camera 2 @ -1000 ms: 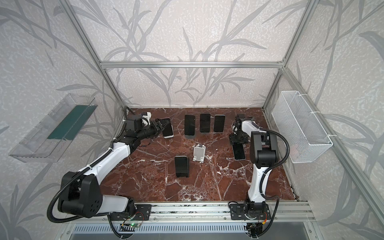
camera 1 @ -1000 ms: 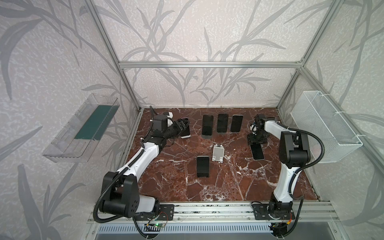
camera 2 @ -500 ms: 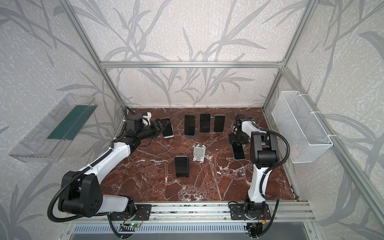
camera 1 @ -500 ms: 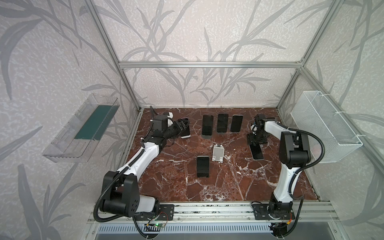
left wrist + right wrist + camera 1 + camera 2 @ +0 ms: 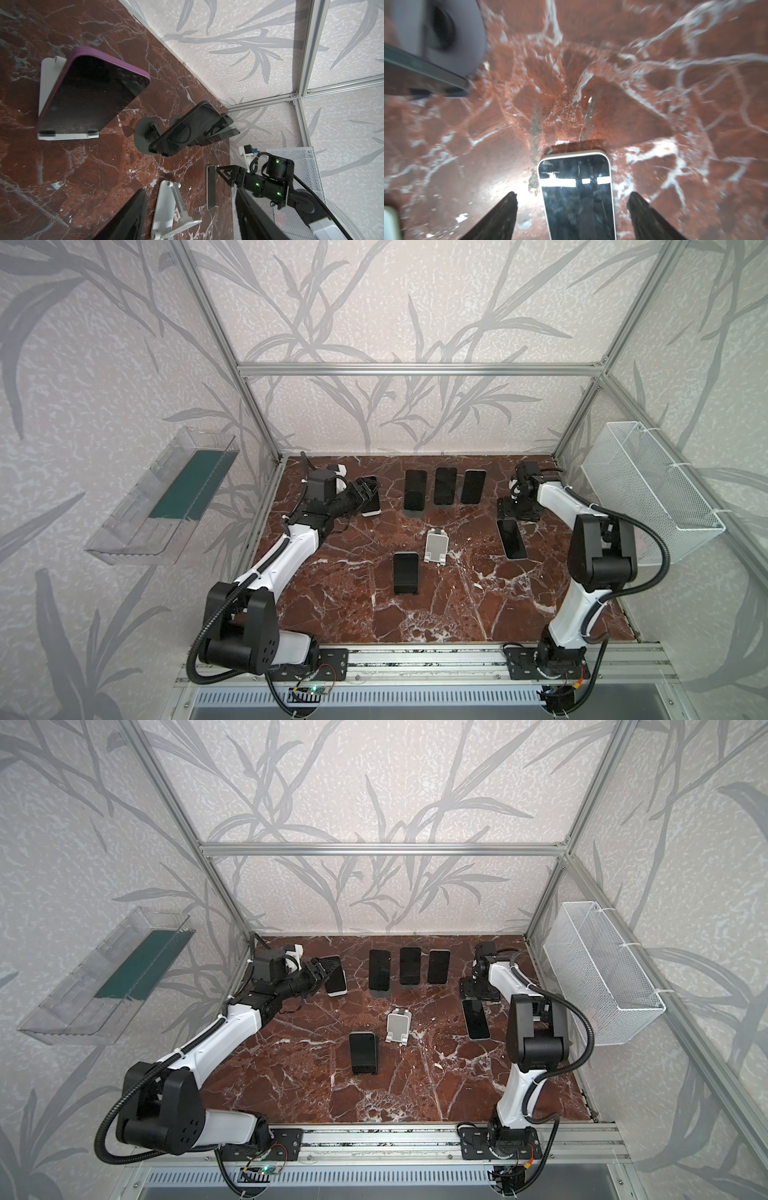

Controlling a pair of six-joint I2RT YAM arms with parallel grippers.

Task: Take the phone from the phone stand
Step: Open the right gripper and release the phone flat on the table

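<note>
The flat phone [image 5: 512, 539] is found lying screen up on the surface [image 5: 478, 614], at 3 o'clock from the empty stand [image 5: 436, 545], which is set near the middle. The phone is off every stand and well apart from the empty one.

The right gripper [image 5: 572, 194] is held over the flat phone's 12 o'clock end. Its jaws are spread, one on each side of the phone. Bare surface is seen between each fingertip and the phone's edge, so nothing is pinched.

The left gripper [image 5: 368, 489] is held at 10 o'clock on the surface, by the purple phone [image 5: 91, 95], which is leaned on a white stand [image 5: 46, 83]. In the left wrist view its jaws are seen spread, with nothing gripped between them, and the purple phone is not touched.

At 12 o'clock a row of three phones [image 5: 445, 491] is propped side by side on dark stands [image 5: 143, 135]. A front phone [image 5: 406, 572] is propped up just at 7 o'clock from the empty stand.

A wire basket [image 5: 665, 506] is hung on the wall at 3 o'clock. A clear tray [image 5: 137, 531] is mounted on the wall at 9 o'clock.
</note>
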